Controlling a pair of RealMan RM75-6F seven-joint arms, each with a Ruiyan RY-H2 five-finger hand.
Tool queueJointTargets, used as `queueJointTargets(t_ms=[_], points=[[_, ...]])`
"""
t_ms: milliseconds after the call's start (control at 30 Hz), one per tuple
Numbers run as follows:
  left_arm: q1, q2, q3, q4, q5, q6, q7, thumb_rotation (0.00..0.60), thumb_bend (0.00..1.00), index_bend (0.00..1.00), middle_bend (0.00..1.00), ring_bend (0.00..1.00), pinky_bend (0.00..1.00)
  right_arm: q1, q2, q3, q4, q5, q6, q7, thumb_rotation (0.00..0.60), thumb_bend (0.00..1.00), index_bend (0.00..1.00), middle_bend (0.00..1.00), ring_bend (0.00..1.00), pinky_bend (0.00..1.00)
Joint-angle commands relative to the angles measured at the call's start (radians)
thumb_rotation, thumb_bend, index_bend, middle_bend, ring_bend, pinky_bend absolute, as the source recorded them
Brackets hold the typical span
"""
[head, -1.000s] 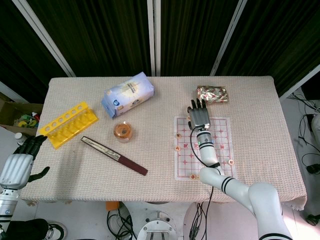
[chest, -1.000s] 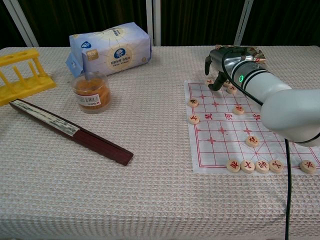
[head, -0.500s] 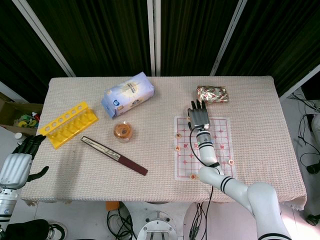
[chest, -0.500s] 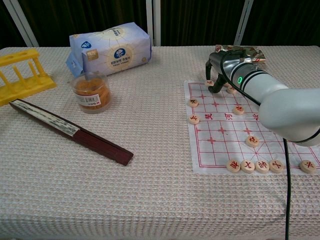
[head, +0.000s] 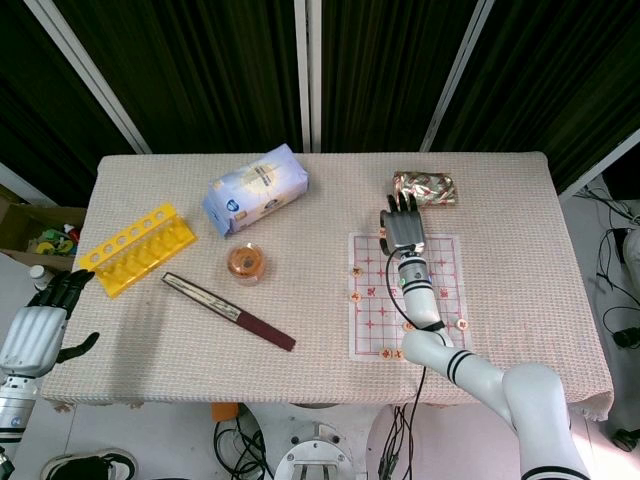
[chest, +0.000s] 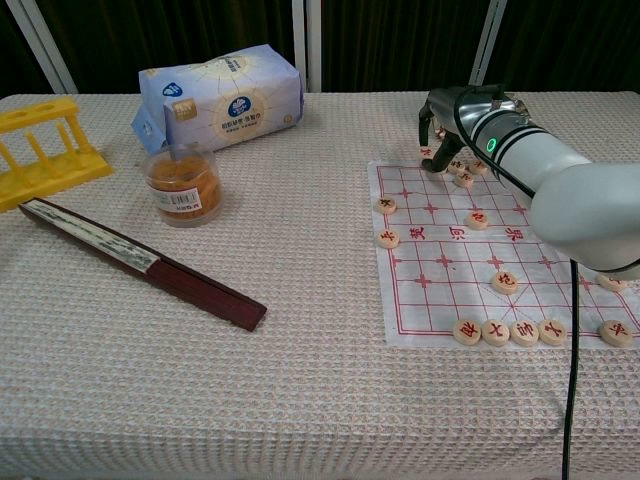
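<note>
- Dark slatted panels with white posts back a table (head: 150, 330) under a beige woven cloth; floor and cables show past the edges in the head view.
- Right arm (chest: 580, 205) fills the chest view's right side, cut off by the frame edge; its bulk hides part of the board behind it.
- Tissue pack (head: 256, 188), blue and white, lies tilted at the far left-centre of the table.
- Yellow rack (head: 137, 248) with a row of holes sits near the left edge; chest view cuts off its left end.
- Folded fan (head: 228, 311), dark with a red end, lies diagonally in front of the rack.
- Chess board sheet (head: 440, 300), white with red grid, lies right of centre; the arm crosses it in the head view.
- Right hand (head: 403, 228) is over the board's far edge, palm down, fingers curled down towards the pieces there. Chest view (chest: 447, 125) shows fingertips at a piece; cannot tell if it is pinched or just touched.
- Left hand (head: 40, 322) hangs off the table's near-left corner, fingers loosely apart, holding nothing; not seen in the chest view.
- Foil packet (head: 427, 188), shiny red-gold, lies just beyond the right hand, mostly hidden by it in the chest view.
- Small jar (chest: 181, 184), clear with orange contents, stands in front of the tissue pack.
- Chess pieces (chest: 503, 331), round wooden discs, are scattered on the sheet; a row sits at the near edge, a cluster under the right hand. Characters too small to read.
</note>
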Motion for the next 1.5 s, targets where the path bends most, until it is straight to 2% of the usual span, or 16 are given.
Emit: queueJointTargets(t_ms=[33, 267, 500, 1133, 1500], points=[[0.002, 0.000, 0.000, -0.001, 0.001, 0.004, 0.002, 0.600, 0.22, 0.10, 0.10, 0.06, 0.28, -0.007, 0.024, 0.002, -0.029, 0.012, 0.012, -0.029, 0.600, 0.35, 0.55, 0.13, 0.00, 0.00], [0.003, -0.003, 0.003, -0.005, 0.004, 0.005, 0.015, 0.600, 0.22, 0.10, 0.10, 0.06, 0.28, -0.031, 0.070, -0.015, -0.102, 0.037, 0.028, -0.078, 0.600, 0.36, 0.57, 0.13, 0.00, 0.00], [0.005, -0.005, 0.005, -0.010, 0.006, 0.008, 0.024, 0.600, 0.22, 0.10, 0.10, 0.06, 0.28, -0.038, 0.091, -0.026, -0.131, 0.070, 0.027, -0.112, 0.600, 0.36, 0.57, 0.13, 0.00, 0.00], [0.005, 0.000, 0.001, -0.009, -0.002, 0.006, 0.013, 0.600, 0.22, 0.10, 0.10, 0.06, 0.28, -0.018, 0.061, -0.044, -0.077, 0.077, -0.010, -0.072, 0.600, 0.36, 0.57, 0.13, 0.00, 0.00], [0.007, 0.003, 0.003, -0.008, -0.001, 0.007, 0.006, 0.600, 0.22, 0.10, 0.10, 0.06, 0.28, -0.017, 0.063, -0.045, -0.079, 0.087, -0.011, -0.073, 0.600, 0.35, 0.49, 0.13, 0.00, 0.00]])
